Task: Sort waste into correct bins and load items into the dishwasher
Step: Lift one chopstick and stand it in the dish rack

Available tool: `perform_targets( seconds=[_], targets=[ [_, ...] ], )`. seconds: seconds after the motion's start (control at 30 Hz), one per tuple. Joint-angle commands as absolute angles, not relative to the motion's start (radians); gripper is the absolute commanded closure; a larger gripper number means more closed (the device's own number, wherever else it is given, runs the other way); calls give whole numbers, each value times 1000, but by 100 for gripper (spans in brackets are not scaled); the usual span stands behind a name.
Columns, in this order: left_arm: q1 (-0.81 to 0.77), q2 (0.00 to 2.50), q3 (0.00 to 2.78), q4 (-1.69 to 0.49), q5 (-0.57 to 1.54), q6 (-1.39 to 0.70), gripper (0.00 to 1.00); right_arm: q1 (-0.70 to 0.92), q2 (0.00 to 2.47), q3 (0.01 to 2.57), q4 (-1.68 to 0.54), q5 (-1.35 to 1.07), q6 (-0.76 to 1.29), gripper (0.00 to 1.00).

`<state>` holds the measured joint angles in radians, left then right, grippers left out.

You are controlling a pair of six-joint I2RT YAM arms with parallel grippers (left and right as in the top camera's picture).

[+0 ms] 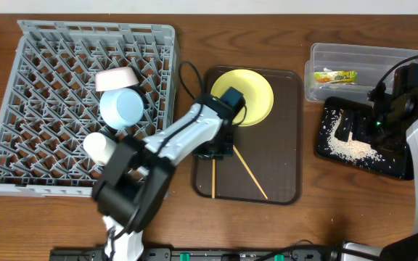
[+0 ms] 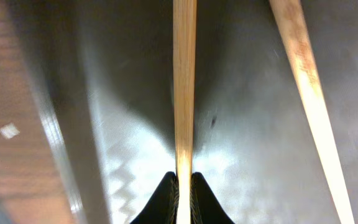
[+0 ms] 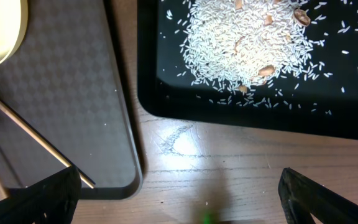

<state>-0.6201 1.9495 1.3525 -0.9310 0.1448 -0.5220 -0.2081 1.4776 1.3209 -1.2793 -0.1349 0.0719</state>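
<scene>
The left gripper [image 2: 183,185] is pinched almost closed on one chopstick [image 2: 184,93]. It is a slim, pale wooden stick that runs straight ahead from the dark fingers [image 2: 158,208] across the smooth brown tray [image 2: 117,124]. The second chopstick [image 2: 309,106] lies just right of the fingers, slanting away. The right gripper [image 3: 179,180] is spread wide and holds nothing, over the grained wooden table [image 3: 229,149]. Just ahead of its fingers sits the flat black tray [image 3: 155,93], heaped with white rice [image 3: 241,43].
</scene>
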Motion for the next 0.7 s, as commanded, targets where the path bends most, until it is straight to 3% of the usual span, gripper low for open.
perform_targets(
  seconds=[0.0, 0.3, 0.67],
  targets=[
    [-574, 1787, 1404, -950, 145, -386, 92, -209, 1464, 1325, -1280, -139, 81, 1],
    [-298, 1534, 1405, -998, 145, -122, 92, -209, 1464, 1325, -1279, -139, 81, 1],
    [-128, 1648, 1404, -987, 149, 8, 92, -209, 1464, 1325, -1279, -139, 81, 1]
  ],
)
